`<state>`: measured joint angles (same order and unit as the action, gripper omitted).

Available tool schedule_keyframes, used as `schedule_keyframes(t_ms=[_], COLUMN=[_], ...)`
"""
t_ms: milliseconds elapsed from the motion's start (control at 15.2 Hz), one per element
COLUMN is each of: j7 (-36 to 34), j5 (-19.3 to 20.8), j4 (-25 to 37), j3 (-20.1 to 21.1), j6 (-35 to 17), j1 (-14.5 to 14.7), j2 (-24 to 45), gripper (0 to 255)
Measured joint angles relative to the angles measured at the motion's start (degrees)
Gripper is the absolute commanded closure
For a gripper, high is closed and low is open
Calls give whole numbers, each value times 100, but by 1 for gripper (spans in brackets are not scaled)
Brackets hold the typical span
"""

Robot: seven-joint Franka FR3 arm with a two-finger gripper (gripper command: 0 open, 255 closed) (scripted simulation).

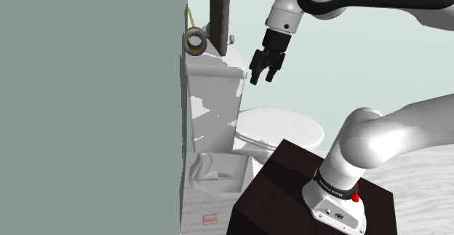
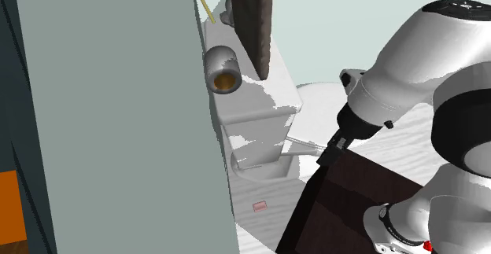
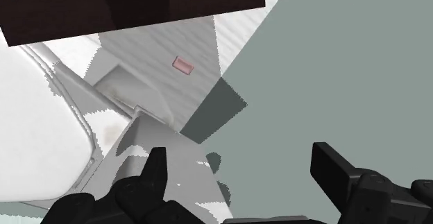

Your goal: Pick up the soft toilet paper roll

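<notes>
Gripper: fingers spread, empty, hanging in the air near the toilet tank
Toilet paper roll: lying on the tank top, wall-side of the gripper, well apart from it

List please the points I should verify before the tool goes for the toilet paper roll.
1. Tool open and empty: ok.
2. Toilet paper roll located: ok, it lies on the tank top beside the grey wall.
3. Tool near the roll: not ok, it hangs in the air, apart from it.
4. Route free: not ok, a tall dark panel stands on the tank between them.
5. Finger room on the wall side: cannot tell.
</notes>
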<state>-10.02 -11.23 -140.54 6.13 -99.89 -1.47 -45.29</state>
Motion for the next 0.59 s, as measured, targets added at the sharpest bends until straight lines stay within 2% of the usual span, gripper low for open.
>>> schedule_keyframes(t_ms=[264,594], j7=[-613,-1371], j5=[-227,-342], j4=[-214,-192], j3=[344,799], j6=[-1238,-2823], j1=[-172,-515], j2=[172,727], gripper=[0,0])
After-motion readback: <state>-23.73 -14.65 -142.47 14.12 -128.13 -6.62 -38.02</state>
